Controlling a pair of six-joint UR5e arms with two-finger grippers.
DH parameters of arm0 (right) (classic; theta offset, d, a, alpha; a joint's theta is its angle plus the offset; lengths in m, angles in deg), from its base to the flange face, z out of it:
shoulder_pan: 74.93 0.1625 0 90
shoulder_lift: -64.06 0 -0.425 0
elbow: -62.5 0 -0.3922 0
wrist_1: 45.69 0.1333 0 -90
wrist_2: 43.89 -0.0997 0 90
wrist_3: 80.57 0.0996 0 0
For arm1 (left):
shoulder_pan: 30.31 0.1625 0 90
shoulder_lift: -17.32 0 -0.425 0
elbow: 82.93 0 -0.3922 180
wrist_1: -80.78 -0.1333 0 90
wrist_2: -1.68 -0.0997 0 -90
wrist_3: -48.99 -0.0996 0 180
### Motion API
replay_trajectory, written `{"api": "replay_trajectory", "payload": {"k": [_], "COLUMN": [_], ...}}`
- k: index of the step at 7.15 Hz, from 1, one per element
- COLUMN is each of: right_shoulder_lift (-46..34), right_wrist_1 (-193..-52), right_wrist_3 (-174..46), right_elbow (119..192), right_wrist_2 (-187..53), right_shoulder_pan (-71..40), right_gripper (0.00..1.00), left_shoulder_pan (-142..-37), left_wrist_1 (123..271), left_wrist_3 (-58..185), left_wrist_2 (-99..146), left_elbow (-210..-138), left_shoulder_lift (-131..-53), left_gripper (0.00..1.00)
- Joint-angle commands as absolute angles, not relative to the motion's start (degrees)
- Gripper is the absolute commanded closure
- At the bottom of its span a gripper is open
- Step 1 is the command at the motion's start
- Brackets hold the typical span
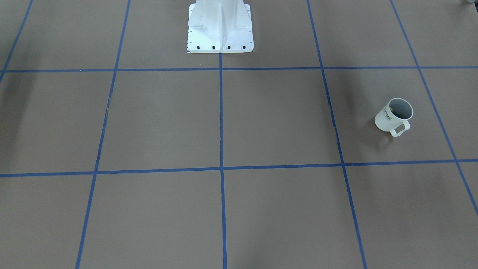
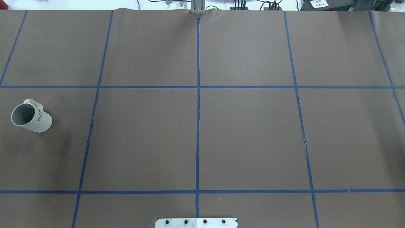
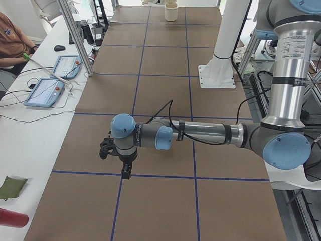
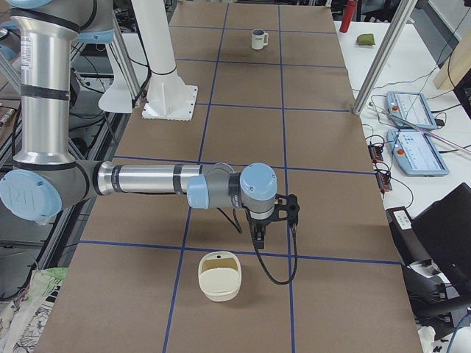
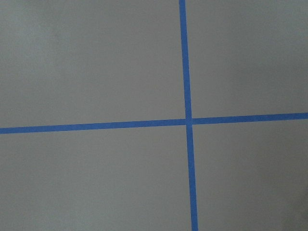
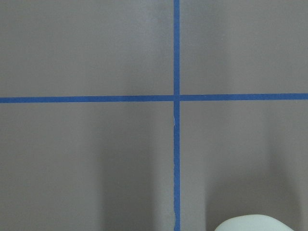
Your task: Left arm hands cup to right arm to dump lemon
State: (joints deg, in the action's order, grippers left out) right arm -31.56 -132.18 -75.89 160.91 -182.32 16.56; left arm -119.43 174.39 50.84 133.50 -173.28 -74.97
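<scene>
The off-white cup (image 1: 394,116) marked "HOME" stands upright on the brown table, its handle towards the operators' side. It also shows at the left of the overhead view (image 2: 31,117) and far off in the exterior right view (image 4: 257,38). A sliver of yellow-green, the lemon (image 1: 391,109), shows just inside its rim. The left arm's gripper (image 3: 125,171) hangs over a tape crossing in the exterior left view, where the arm hides the cup. The right arm's gripper (image 4: 259,237) hangs near a cream container. I cannot tell whether either gripper is open or shut.
A cream container (image 4: 219,276) sits on the table at the robot's right end; its rim shows (image 6: 252,224). The white pedestal base (image 1: 220,30) stands mid-table at the robot's side. Teach pendants (image 3: 50,93), a metal post (image 3: 75,35) and a seated person (image 3: 10,40) line the operators' side.
</scene>
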Motion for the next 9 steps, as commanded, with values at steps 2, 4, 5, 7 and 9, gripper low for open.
{"api": "replay_trajectory", "payload": {"k": [2,4,5,7,9], "right_shoulder_lift": [-31.6,-31.6,-31.4,-31.2,-30.9], "right_wrist_1": [-132.1,-132.1,-132.1,-132.0,-132.0], "right_wrist_3": [-75.9,-75.9,-75.8,-75.8,-75.7], "right_elbow": [161.1,161.2,161.2,162.0,162.3], "right_wrist_2": [-182.4,-182.6,-182.8,-183.3,-183.3], "right_shoulder_pan": [16.6,16.6,16.6,16.6,16.6], "right_gripper": [0.0,0.0,0.0,0.0,0.0], "left_shoulder_pan": [-119.4,-119.4,-119.4,-115.2,-113.2], "left_wrist_1": [174.4,174.5,174.6,175.7,175.7], "left_wrist_3": [50.8,51.0,51.1,53.4,57.8], "left_wrist_2": [133.6,133.2,133.2,132.1,135.4], "left_elbow": [-173.3,-173.5,-174.4,-176.3,-180.2], "left_shoulder_lift": [-74.9,-75.4,-75.7,-76.3,-76.2], "left_gripper": [0.0,0.0,0.0,0.0,0.0]}}
